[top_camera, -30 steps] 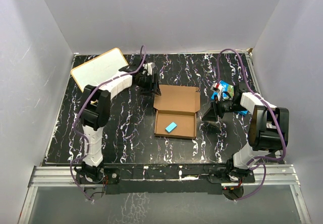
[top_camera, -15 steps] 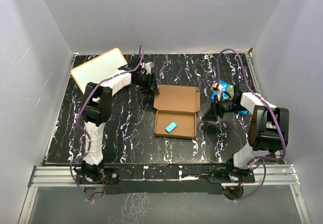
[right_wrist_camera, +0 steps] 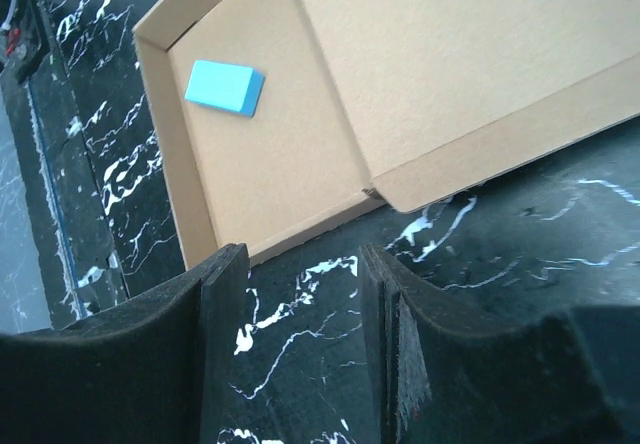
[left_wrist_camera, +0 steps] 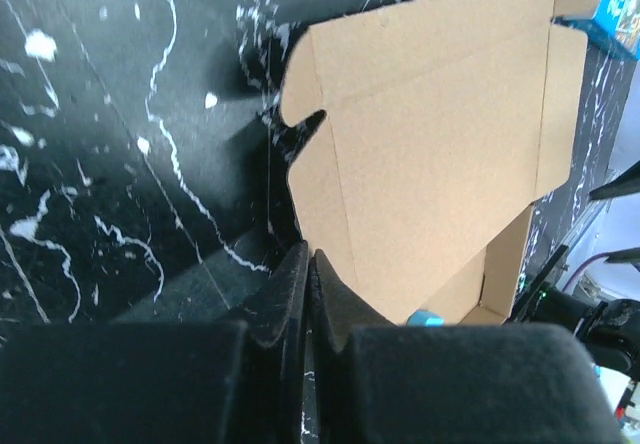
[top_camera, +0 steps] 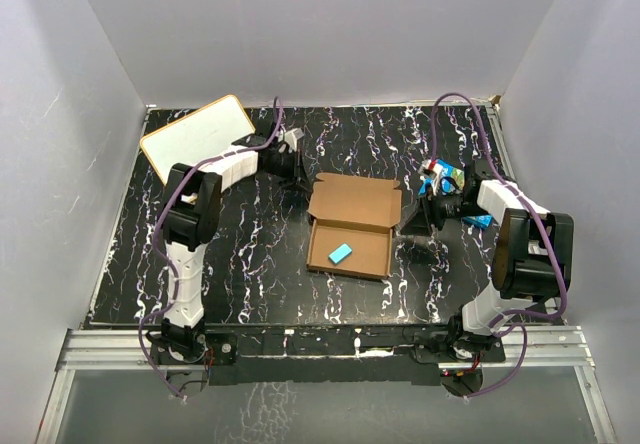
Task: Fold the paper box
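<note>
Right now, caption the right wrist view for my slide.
Open right claw above the marbled table beside the paper box, blue block inside its tray.

Your paper box (top_camera: 352,226) is plain brown cardboard, unprinted, lying near the middle of the counter (top_camera: 250,264). Its near half already stands as a shallow tray with low walls raised. The far half is the lid panel, folded back open, with a creased strip along its far edge and 2 small rounded ear flaps at the far corners.
</note>
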Action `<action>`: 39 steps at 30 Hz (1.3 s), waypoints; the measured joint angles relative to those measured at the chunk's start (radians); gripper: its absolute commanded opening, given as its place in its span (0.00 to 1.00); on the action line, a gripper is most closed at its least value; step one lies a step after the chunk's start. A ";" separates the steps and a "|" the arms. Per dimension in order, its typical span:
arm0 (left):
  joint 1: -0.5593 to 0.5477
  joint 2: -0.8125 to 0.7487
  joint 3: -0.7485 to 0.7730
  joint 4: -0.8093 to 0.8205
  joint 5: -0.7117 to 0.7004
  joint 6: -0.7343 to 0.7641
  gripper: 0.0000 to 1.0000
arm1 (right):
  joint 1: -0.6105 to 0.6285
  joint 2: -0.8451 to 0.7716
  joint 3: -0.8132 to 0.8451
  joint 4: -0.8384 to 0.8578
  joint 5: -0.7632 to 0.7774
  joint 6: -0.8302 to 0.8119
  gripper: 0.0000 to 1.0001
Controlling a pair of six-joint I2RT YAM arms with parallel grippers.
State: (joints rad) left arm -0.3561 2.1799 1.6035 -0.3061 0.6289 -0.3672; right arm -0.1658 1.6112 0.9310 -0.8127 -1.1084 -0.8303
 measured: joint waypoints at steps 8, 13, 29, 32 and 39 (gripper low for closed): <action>0.000 -0.106 -0.218 0.120 0.006 -0.027 0.31 | 0.000 -0.063 0.164 0.062 0.080 0.137 0.67; 0.014 -0.156 -0.242 0.189 0.015 -0.055 0.52 | 0.000 -0.105 0.202 0.176 0.023 0.310 0.66; 0.065 -0.006 -0.109 0.182 0.180 -0.124 0.46 | 0.000 -0.071 0.151 0.219 -0.079 0.484 0.66; 0.064 0.032 -0.090 0.165 0.201 -0.126 0.42 | 0.000 -0.071 0.151 0.220 -0.092 0.494 0.65; 0.059 0.087 -0.033 0.149 0.244 -0.133 0.28 | 0.000 -0.071 0.151 0.228 -0.101 0.516 0.64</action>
State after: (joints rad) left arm -0.2974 2.2669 1.5707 -0.1574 0.8730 -0.4999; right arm -0.1661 1.5402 1.0821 -0.5846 -1.2095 -0.3141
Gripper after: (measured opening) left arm 0.344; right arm 0.647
